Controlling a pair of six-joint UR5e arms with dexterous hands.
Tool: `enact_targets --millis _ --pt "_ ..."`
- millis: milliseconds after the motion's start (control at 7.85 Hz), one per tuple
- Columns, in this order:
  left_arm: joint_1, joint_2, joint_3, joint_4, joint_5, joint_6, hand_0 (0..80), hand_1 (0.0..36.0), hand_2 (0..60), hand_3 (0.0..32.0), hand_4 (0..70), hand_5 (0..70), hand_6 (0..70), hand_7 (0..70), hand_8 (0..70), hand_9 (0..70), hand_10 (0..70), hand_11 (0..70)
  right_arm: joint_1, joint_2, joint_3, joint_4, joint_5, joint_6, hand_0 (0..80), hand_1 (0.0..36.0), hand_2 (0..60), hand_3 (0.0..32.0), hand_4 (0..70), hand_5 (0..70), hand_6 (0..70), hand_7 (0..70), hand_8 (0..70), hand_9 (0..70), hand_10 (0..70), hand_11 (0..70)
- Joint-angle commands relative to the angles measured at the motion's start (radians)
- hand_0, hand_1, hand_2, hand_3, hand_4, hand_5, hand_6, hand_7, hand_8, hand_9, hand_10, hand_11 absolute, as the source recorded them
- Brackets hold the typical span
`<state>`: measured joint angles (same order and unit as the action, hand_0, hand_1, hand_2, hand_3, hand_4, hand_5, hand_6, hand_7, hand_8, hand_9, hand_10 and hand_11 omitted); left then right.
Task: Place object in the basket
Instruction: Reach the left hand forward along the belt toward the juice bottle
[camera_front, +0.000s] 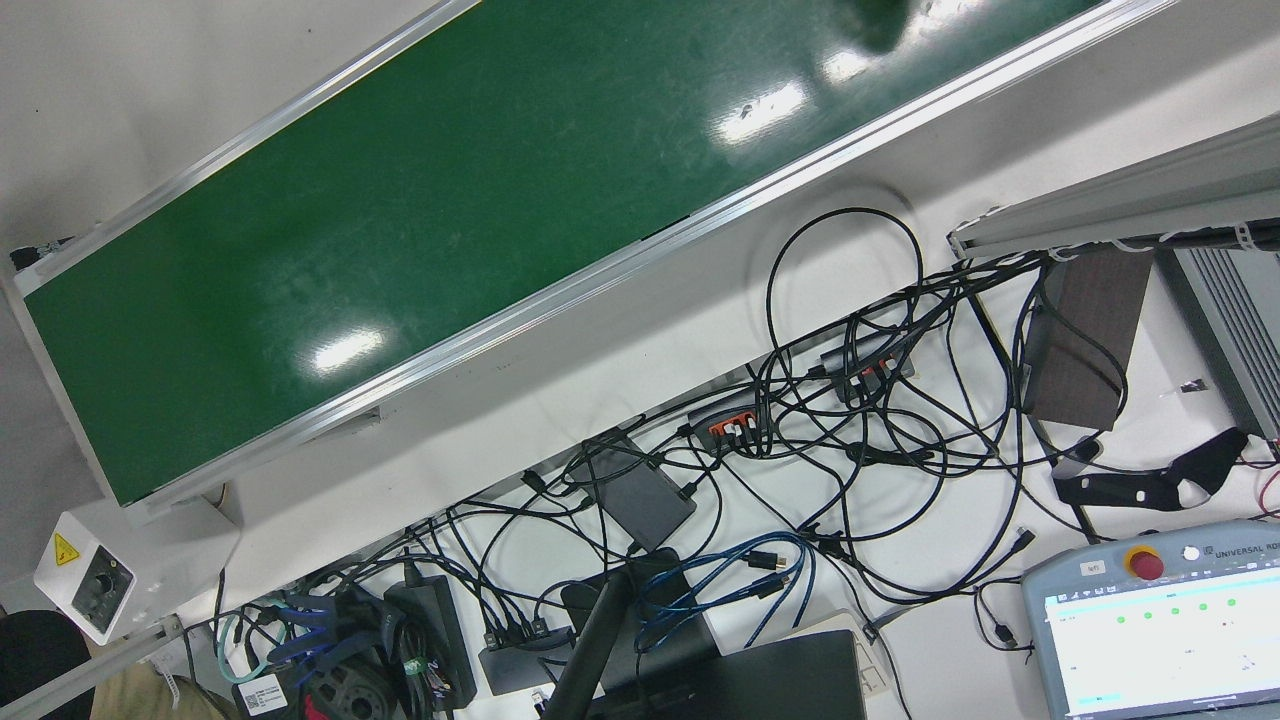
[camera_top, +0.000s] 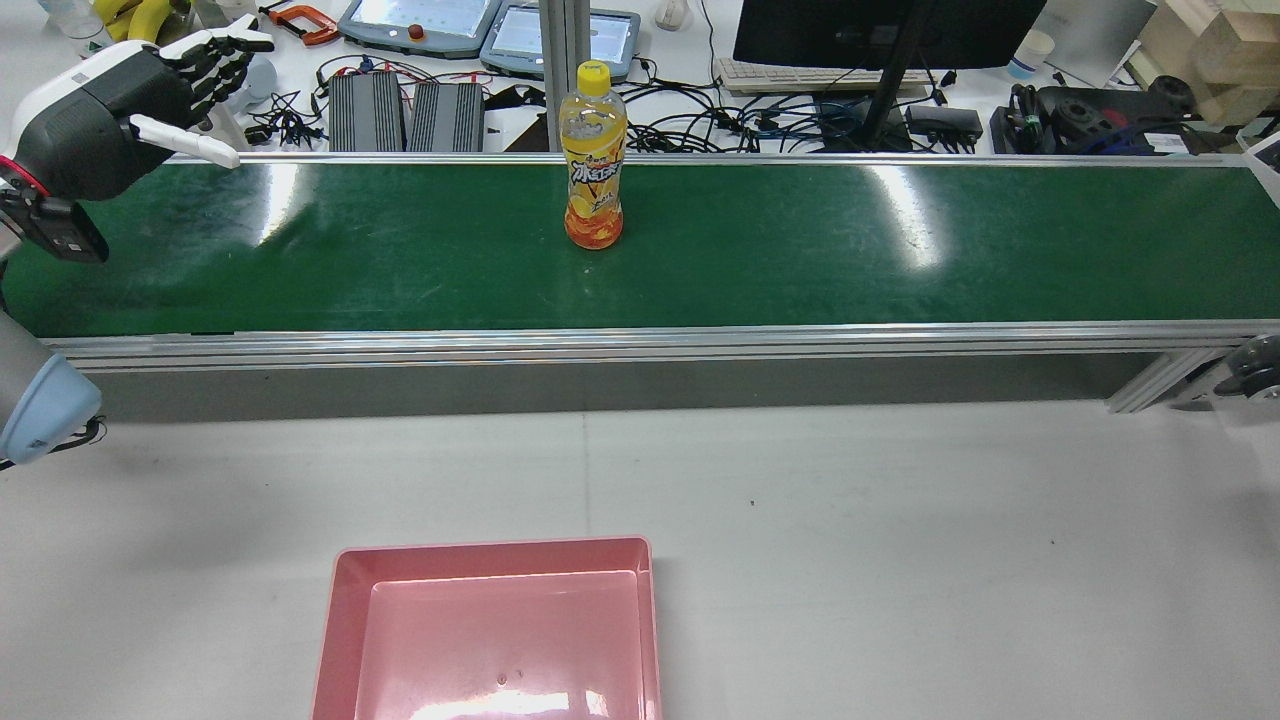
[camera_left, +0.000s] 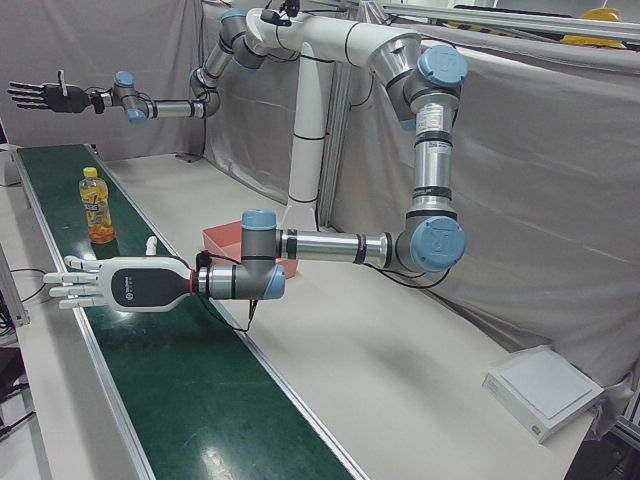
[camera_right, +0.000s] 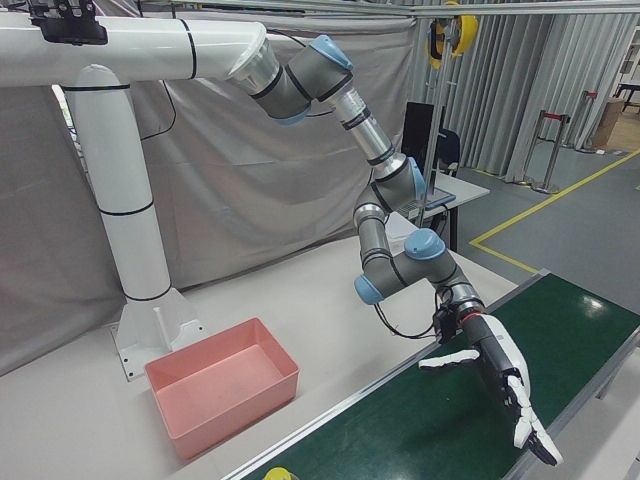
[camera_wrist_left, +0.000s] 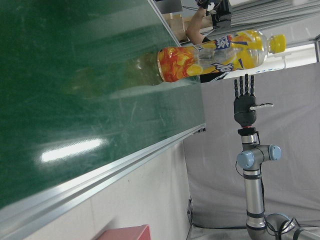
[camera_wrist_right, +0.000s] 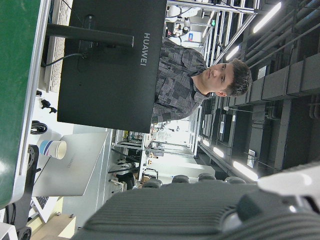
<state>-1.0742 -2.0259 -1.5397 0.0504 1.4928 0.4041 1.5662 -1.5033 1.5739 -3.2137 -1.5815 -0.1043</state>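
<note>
An orange-drink bottle (camera_top: 593, 150) with a yellow cap stands upright mid-belt on the green conveyor (camera_top: 800, 250). It also shows in the left-front view (camera_left: 97, 208) and the left hand view (camera_wrist_left: 215, 52). The pink basket (camera_top: 345, 600) sits empty on the white table, nearer than the belt; it also shows in the right-front view (camera_right: 175, 410). My left hand (camera_top: 150, 95) is open with fingers stretched, hovering over the belt's left end, well apart from the bottle (camera_left: 110, 285) (camera_right: 500, 375). My right hand (camera_left: 45, 97) is open and raised high beyond the belt's far end (camera_wrist_left: 244, 97).
Behind the belt is a desk with teach pendants (camera_top: 420, 20), a monitor (camera_top: 880, 25) and tangled cables (camera_front: 850, 420). An aluminium rail (camera_top: 640, 340) edges the belt. The white arm pedestal (camera_right: 120, 230) stands behind the basket.
</note>
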Motion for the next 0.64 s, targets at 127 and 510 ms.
enact_targets --millis 127,510 --pt "0.0 -0.004 0.009 -0.05 0.0 -0.011 53.9 16.6 0.0 0.0 8.1 23.5 0.0 4.0 2.4 0.2 0.0 0.5 0.0 0.0 0.0 0.0 0.0 0.0 0.0 0.0 0.0 0.0 0.0 0.0 0.0 0.0 0.0 0.0 0.0 0.0" --pt "0.002 -0.005 0.018 -0.092 0.0 -0.019 52.6 16.2 0.0 0.0 7.3 19.7 0.0 3.3 2.2 0.1 0.0 1.1 0.0 0.0 0.0 0.0 0.0 0.0 0.0 0.0 0.0 0.0 0.0 0.0 0.0 0.0 0.0 0.0 0.0 0.0"
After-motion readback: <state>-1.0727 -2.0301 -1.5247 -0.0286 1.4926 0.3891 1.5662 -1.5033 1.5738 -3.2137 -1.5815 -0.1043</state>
